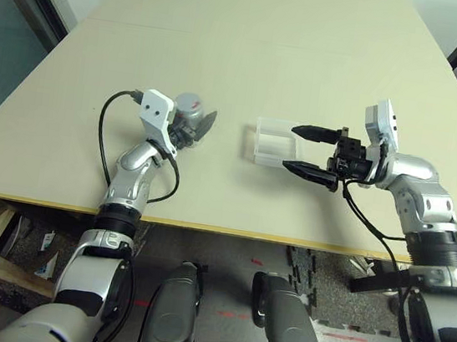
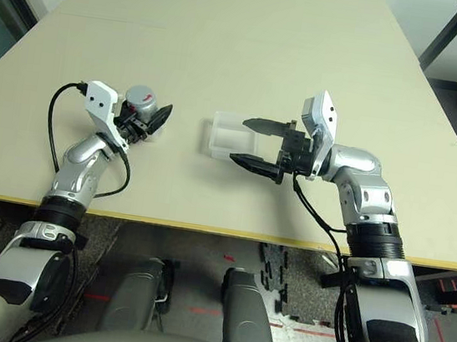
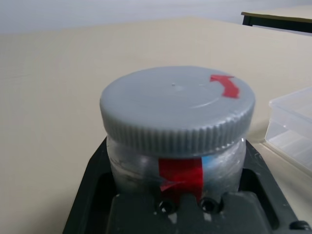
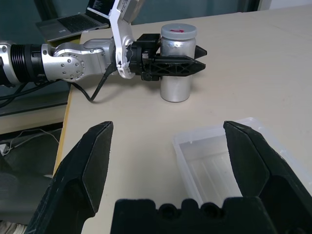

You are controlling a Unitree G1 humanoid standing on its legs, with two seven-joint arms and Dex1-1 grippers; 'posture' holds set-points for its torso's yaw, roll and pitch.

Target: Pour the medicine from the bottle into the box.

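Surface [image 1: 253,48] of pale beige carries everything here, with the clear plastic box [image 1: 273,141] lying near its front edge and the bottle [image 4: 176,63] standing upright well to the box's left, grey cap still screwed on and marked in red. The left pincer [image 1: 196,126] is closing on the bottle around the middle of its body. The right pincer [image 1: 315,153] hovers at the box's right edge, its black fingers [image 4: 95,161] spread wide apart and gripping nothing.
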